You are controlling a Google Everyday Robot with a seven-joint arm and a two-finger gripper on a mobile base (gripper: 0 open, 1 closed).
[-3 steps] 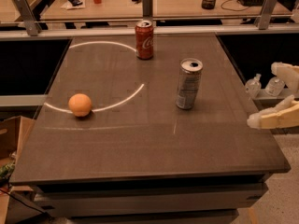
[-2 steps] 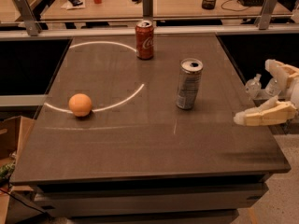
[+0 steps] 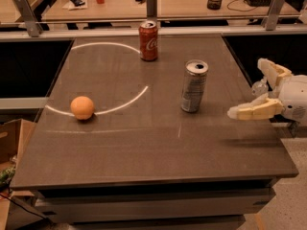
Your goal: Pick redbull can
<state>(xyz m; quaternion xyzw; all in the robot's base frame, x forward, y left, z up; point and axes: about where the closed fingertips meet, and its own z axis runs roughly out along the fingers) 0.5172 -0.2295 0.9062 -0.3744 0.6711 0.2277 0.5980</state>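
The redbull can [image 3: 194, 86], tall, slim and silver-grey with an opened silver top, stands upright right of the table's middle. My gripper [image 3: 247, 89] hovers over the table's right edge, to the right of the can and apart from it. Its two pale fingers are spread wide and point left toward the can, one finger [image 3: 253, 110] low and nearer, the other [image 3: 271, 71] higher and farther back. Nothing is between them.
A red Coca-Cola can [image 3: 148, 40] stands at the table's far edge. An orange ball [image 3: 82, 107] lies at the left on the dark table [image 3: 144, 152], by a white arc line. A cardboard box [image 3: 9, 143] sits on the floor at the left.
My gripper has moved left from beyond the right edge, closer to the redbull can. The cans and the ball have not moved.
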